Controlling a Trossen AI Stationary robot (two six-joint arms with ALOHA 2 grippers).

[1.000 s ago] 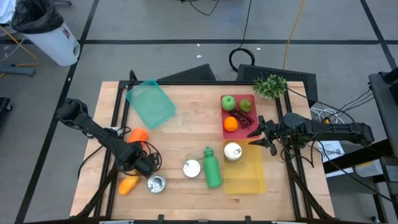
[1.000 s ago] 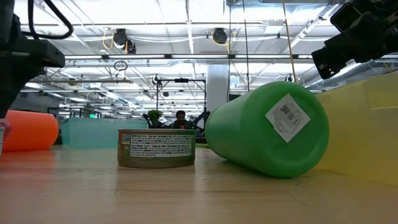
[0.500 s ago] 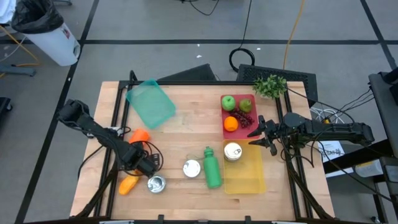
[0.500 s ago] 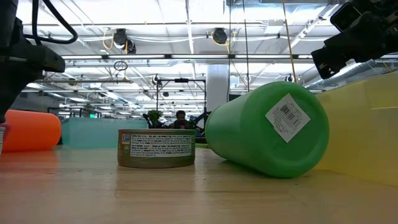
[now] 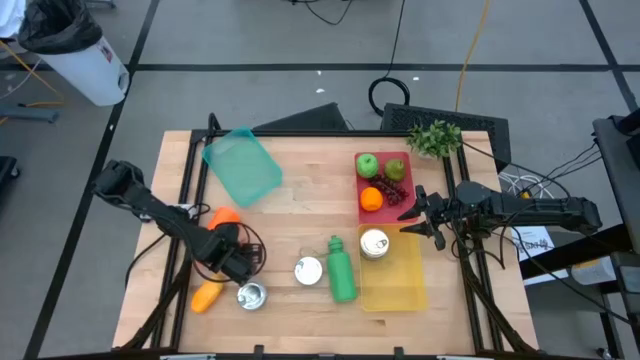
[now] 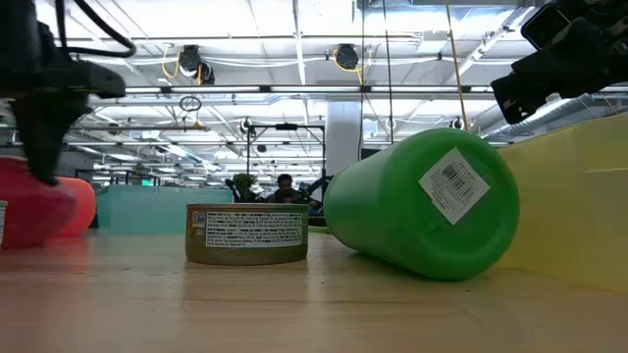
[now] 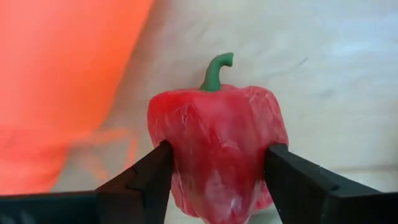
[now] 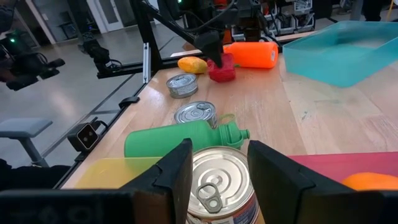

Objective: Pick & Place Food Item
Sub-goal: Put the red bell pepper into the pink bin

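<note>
A red bell pepper (image 7: 217, 137) with a green stem lies on the wooden table beside an orange bottle (image 5: 222, 217). My left gripper (image 5: 238, 262) stands over it, pointing down and shut on it; in the high view the gripper hides the pepper. The pepper also shows at the low view's left edge (image 6: 29, 211) and in the right wrist view (image 8: 222, 70). My right gripper (image 5: 415, 215) hovers level and open at the far edge of the yellow bin (image 5: 400, 290), apart from the can (image 8: 217, 180) standing in it. My left gripper pinches the pepper's two opposite sides (image 7: 171, 155) between its two fingers (image 7: 140, 186), around the body's middle. The fingers come from above, pointing down, with the stem pointing out from between them. The pepper rests on the table.
A yellow-orange fruit (image 5: 206, 296) and a closed can (image 5: 252, 295) lie near the left gripper. Another can (image 5: 308, 270) and a green bottle (image 5: 341, 268) lie mid-table. A red plate (image 5: 400, 160) holds fruit, a teal container (image 5: 242, 165) sits far left, and a plant (image 5: 435, 137) far right.
My left gripper has rolled about its wrist above the pepper. The red pepper now shows at the low view's left edge, in front of the orange bottle, where it did not show before.
</note>
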